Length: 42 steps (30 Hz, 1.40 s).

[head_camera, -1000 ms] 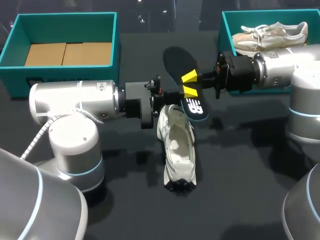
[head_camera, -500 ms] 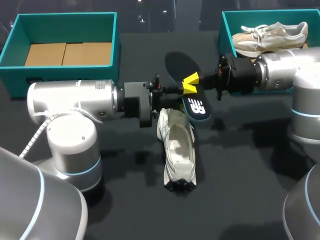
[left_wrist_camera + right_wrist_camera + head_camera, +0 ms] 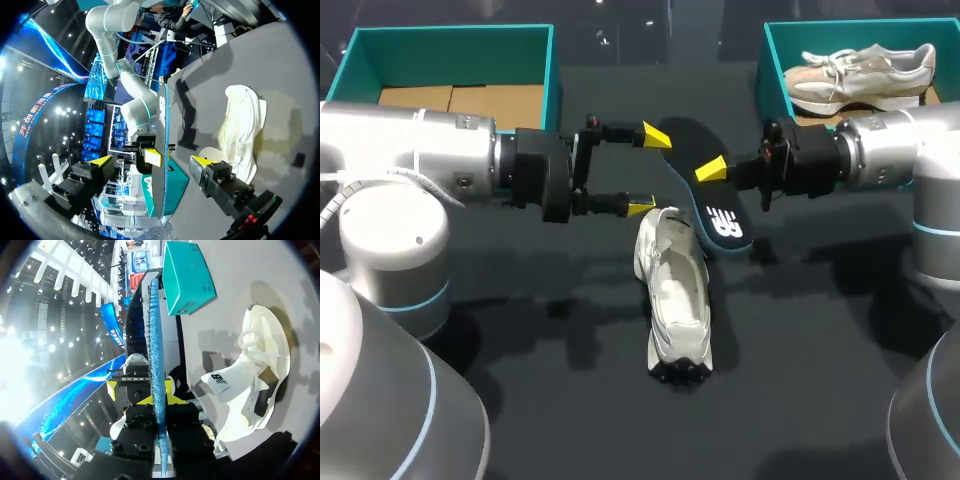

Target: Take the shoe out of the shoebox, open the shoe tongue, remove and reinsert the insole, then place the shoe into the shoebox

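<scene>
My right gripper (image 3: 712, 170) is shut on a black insole (image 3: 708, 195) and holds it on edge above the table, over the toe end of the white shoe (image 3: 676, 292). That shoe lies on the table with its tongue pulled open. From the right wrist the insole (image 3: 154, 335) runs edge-on between the yellow fingertips (image 3: 170, 398), with the shoe (image 3: 256, 385) beside it. My left gripper (image 3: 648, 170) stands open just left of the insole. In its own view the insole (image 3: 162, 150) sits in the gap of the left gripper (image 3: 152, 162), touching neither finger.
An empty teal shoebox (image 3: 455, 40) with a cardboard floor stands at the back left. A second teal box (image 3: 772, 50) at the back right holds a beige shoe (image 3: 860, 68). The white shoe (image 3: 243, 127) lies beside the left fingers.
My left gripper has let go of the insole, opened wide and drawn back to the left. The right gripper keeps the insole, which has shifted slightly right.
</scene>
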Available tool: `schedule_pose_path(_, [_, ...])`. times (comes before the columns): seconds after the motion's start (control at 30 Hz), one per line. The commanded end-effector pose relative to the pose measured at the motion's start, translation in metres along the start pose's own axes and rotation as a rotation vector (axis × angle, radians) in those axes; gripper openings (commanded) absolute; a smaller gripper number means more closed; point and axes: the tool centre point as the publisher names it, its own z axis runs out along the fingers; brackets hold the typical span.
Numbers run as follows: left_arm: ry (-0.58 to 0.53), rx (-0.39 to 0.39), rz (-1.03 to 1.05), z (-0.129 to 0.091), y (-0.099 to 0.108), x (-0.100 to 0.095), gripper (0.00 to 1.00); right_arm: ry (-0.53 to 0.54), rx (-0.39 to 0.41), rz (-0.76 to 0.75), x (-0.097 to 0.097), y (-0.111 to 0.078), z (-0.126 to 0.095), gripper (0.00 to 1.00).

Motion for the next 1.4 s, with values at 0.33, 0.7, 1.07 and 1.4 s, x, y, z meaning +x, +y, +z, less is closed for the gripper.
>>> schedule_pose_path(0.33, [0.148, -0.029, -0.017, -0.020, 0.017, -0.022, 1.00, 0.031, 0.003, -0.048, -0.006, 0.001, 0.005, 0.00])
schedule_pose_path(0.7, [0.395, -0.084, -0.041, -0.026, 0.036, -0.036, 1.00, 0.022, 0.002, -0.090, -0.005, -0.006, 0.014, 0.00])
schedule_pose_path(1.07, [0.481, -0.082, -0.063, -0.021, 0.044, -0.052, 1.00, 0.022, 0.002, -0.090, -0.005, -0.006, 0.014, 0.00])
schedule_pose_path(1.4, [0.822, -0.063, -0.087, -0.004, 0.048, -0.085, 1.00, 0.022, 0.002, -0.090, -0.005, -0.006, 0.014, 0.00])
